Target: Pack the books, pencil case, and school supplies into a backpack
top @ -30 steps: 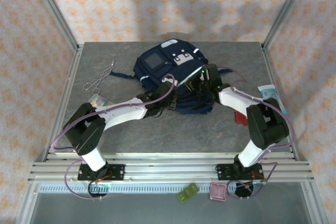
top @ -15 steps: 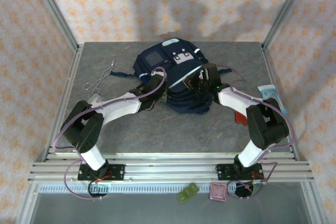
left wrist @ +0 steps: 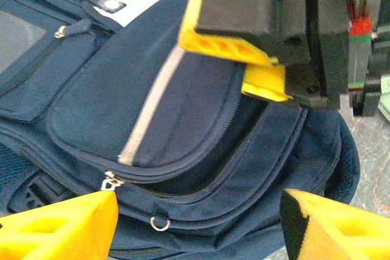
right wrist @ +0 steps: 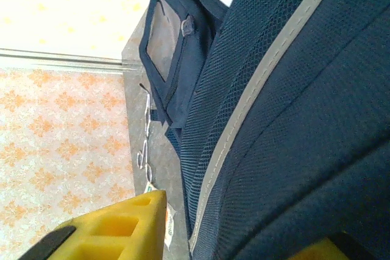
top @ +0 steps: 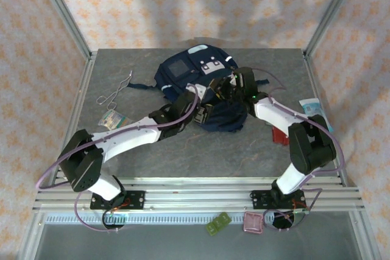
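The backpack (top: 173,86) lies mid-desk (top: 183,150) towards the back, its long axis running away from us. The left jaws gape, released, at its near end. The right jaws straddle its right flank, and we cannot tell if they pinch. The zip pull (left wrist: 110,181) sits closest to the left jaws, so we'd back that arm.

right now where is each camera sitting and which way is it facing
top external: fixed above and behind the arms, looking down at the table; both arms reach the backpack
left wrist: on the left arm, over the backpack's zipped pockets; left end effector open at the bottom edge
right wrist: on the right arm, close along the backpack's side, toward the patterned wall; a yellow finger shows
shared: all see the backpack; left wrist also catches the right end effector
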You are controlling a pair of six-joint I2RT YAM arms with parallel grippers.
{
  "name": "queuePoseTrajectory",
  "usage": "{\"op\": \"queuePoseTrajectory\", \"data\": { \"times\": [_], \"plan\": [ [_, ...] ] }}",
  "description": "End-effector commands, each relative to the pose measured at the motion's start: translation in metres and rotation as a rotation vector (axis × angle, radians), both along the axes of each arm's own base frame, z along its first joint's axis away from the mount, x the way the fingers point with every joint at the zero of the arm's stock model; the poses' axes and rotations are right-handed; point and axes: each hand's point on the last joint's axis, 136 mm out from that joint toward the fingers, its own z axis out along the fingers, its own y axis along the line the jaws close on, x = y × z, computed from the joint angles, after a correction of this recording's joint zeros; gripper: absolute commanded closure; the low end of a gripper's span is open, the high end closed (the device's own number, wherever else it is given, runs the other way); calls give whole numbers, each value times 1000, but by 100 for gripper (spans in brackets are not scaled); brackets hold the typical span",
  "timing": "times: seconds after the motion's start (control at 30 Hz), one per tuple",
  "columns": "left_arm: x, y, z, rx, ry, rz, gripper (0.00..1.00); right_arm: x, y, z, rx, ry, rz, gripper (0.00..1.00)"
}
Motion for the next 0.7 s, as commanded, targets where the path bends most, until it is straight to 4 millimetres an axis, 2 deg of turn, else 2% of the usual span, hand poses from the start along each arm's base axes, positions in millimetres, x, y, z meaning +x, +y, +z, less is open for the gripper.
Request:
{"op": "queuePoseTrajectory", "data": {
  "times": [0.0,0.13,0.2,0.3,0.37,0.43,0.53,0.67],
  "plan": [
    [15,-3,-6,87,-34,15,27,7,6,58,77,-144,28,68],
    [32,-1,-8,136,-90,69,26,4,8,66,113,-154,40,68],
    [42,0,-5,151,-110,104,30,2,7,67,117,-155,41,68],
    [56,0,-6,165,-107,125,52,-2,4,69,118,-159,38,68],
    [62,0,-6,175,-94,124,78,-5,-1,67,99,-154,31,68],
    [63,-1,-3,174,-93,116,98,-8,-10,63,50,-146,17,68],
    [64,3,8,156,-101,125,100,-17,-31,54,-27,-124,-7,66],
    [66,10,21,98,-89,138,100,-36,-75,37,-141,-81,-81,61]
  ]
}}
